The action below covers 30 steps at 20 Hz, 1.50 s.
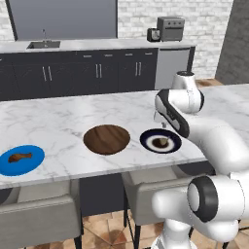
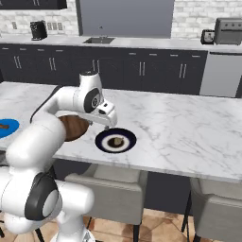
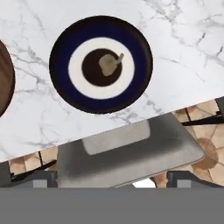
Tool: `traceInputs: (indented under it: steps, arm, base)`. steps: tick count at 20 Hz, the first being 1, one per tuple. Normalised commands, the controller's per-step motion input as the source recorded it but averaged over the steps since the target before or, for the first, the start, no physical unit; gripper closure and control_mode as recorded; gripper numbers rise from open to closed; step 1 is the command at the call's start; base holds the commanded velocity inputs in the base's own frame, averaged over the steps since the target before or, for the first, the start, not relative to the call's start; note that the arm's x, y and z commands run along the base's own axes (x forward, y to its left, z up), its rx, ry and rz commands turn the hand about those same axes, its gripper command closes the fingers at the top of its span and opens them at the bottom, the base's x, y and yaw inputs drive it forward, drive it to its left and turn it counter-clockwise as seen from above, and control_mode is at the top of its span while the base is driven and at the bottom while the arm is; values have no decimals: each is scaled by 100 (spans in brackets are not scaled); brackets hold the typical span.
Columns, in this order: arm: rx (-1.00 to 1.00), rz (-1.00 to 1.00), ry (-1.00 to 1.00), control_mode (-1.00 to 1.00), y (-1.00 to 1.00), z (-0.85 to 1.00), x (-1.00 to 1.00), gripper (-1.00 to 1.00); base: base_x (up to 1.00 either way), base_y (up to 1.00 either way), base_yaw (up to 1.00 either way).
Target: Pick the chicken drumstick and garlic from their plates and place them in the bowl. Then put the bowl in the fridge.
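Grey padded stools (image 1: 41, 214) sit tucked under the near edge of the marble island counter (image 1: 63, 121), closest to the cameras. Just past that edge, the dark navy plate (image 3: 100, 64) with its pale ring holds the garlic (image 3: 109, 64), a small tan bulb lying on the plate's dark centre. Gripper (image 2: 109, 124) hangs directly above this plate, clear of it, no contact with the garlic; the hand view looks straight down on the bulb (slightly up and left of frame centre). Fingertips are visible at the bottom left and right of that view, and the jaws stand spread wide with nothing between them. Left of the navy plate, just beside it and not touching, sits the brown wooden bowl (image 1: 106, 139), nothing inside. Further left along the counter, well apart from the gripper, the bright blue plate (image 1: 21, 160) carries the chicken drumstick (image 1: 20, 157). Beyond the island: dark base cabinets (image 1: 97, 73), a sink (image 1: 44, 44) in the back counter, a toaster oven (image 1: 170, 28) at the right end.
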Motion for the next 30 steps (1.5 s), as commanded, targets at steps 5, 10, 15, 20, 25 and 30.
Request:
traceInputs:
  steps: [5,10,15,20,25,30]
  arm:
    - [0,-35,8,-100,-4,-45,24,-100]
    - [0,-8,6,-100,-14,-42,33,-100]
    - [6,-2,0,-100,-11,-37,31,-100]
    - [13,-1,-1,-100,-9,-37,26,-100]
    - [5,0,-1,-100,2,-37,39,-100]
    - [0,0,3,-100,-1,-40,37,-100]
  base:
    - [0,0,0]
    - [0,0,0]
    - [0,0,0]
    - [0,0,0]
    - [0,0,0]
    - [0,0,0]
